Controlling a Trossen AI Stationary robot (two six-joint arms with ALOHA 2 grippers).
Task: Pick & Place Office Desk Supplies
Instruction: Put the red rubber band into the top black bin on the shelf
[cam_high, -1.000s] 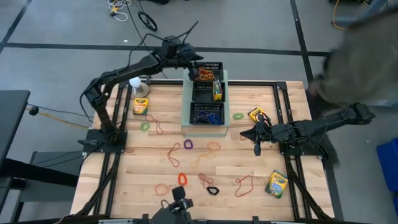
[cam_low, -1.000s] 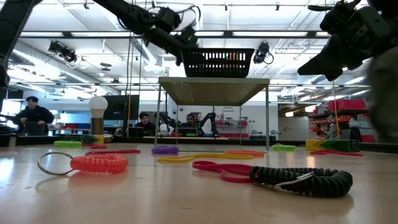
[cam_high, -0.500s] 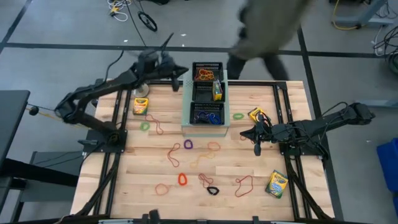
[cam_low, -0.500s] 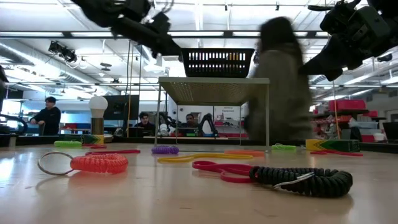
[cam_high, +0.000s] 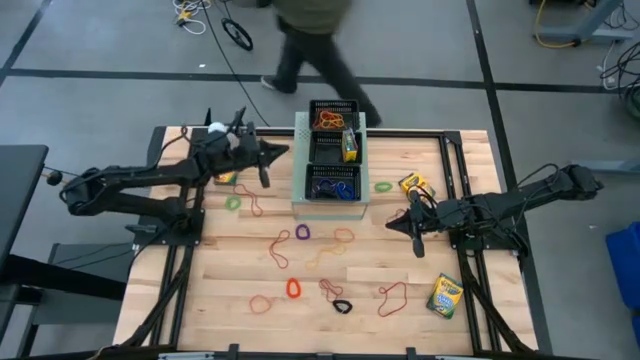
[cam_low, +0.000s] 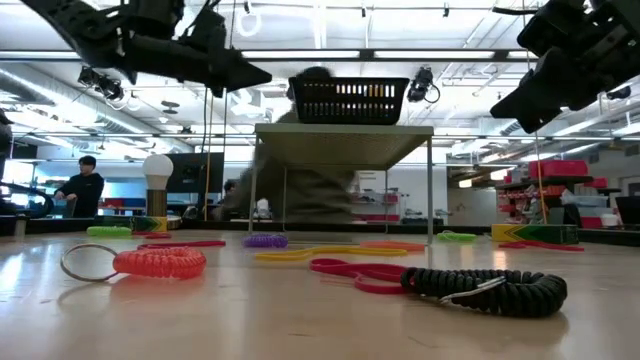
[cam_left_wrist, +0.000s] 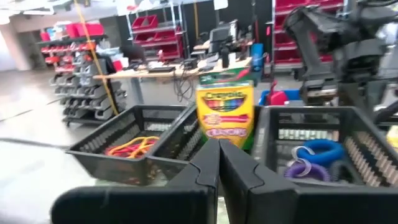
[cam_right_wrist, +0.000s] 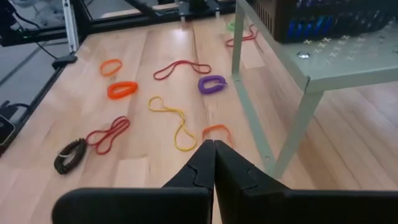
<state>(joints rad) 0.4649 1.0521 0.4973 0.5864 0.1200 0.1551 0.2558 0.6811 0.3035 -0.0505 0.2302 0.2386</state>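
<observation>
a pale wood table (cam_high: 230, 280) stands on a grey floor (cam_high: 100, 40) crossed by dark lines. beyond the table a person (cam_high: 315, 40) walks past, cables (cam_high: 225, 25) lying near them. behind the table, rows of ceiling lights (cam_low: 330, 55) run over a workshop; shelves (cam_left_wrist: 81, 74) with red bins (cam_left_wrist: 149, 22) stand there, and a person (cam_low: 85, 185) sits at a desk.

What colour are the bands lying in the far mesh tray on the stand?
Red and orange bands, seen best in the left wrist view.
</observation>
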